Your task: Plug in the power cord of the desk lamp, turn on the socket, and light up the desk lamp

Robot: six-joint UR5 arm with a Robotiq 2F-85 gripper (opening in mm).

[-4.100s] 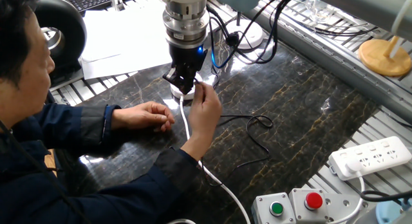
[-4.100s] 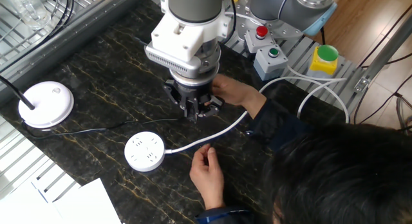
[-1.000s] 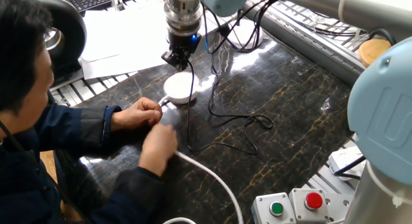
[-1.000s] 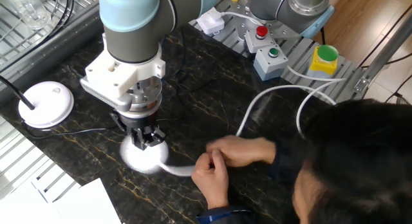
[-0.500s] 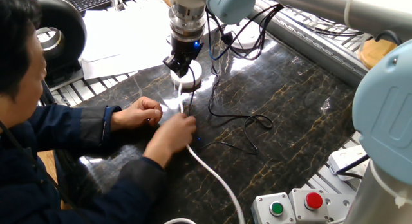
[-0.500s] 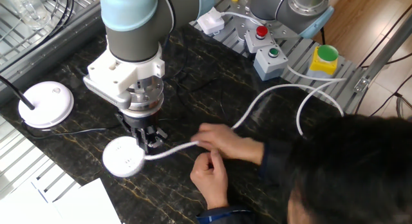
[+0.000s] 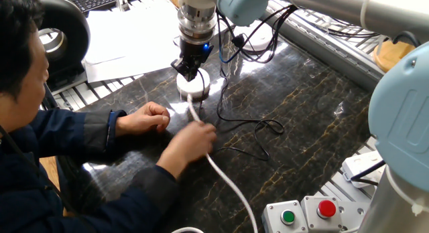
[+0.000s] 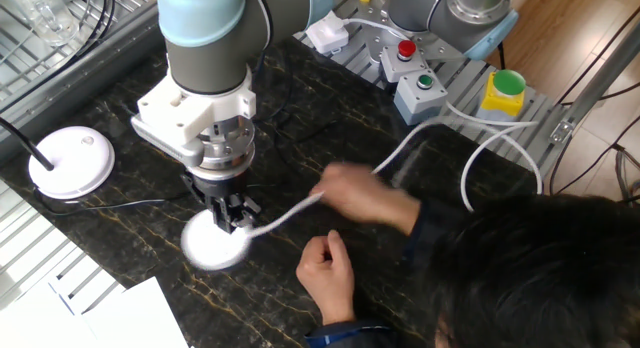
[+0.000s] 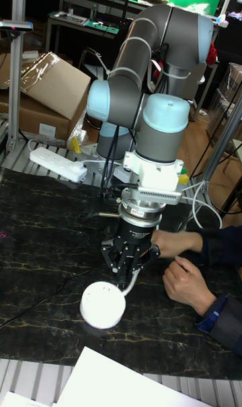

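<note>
The round white socket (image 8: 213, 243) lies blurred on the dark table, directly under my gripper (image 8: 229, 214). My gripper (image 7: 190, 67) hangs just above the socket (image 7: 192, 87), fingers close together on the small black plug of the power cord (image 7: 267, 126), whose thin wire loops across the table. In the tall view my gripper (image 9: 124, 274) sits at the socket's (image 9: 102, 304) rear edge. The desk lamp (image 8: 72, 160) stands on its white disc base at the far left. A person's hand (image 7: 195, 137) holds the socket's thick white cable (image 8: 290, 211).
The person leans over the near table edge, the other hand (image 8: 325, 273) resting by the socket. A rectangular white power strip (image 9: 57, 163) and button boxes (image 8: 424, 90) sit at the table's edge. White paper (image 7: 134, 39) lies beyond the socket.
The person's hand has slid along and tugged the white cable, shifting the socket a little under my gripper. My gripper has moved down and sideways.
</note>
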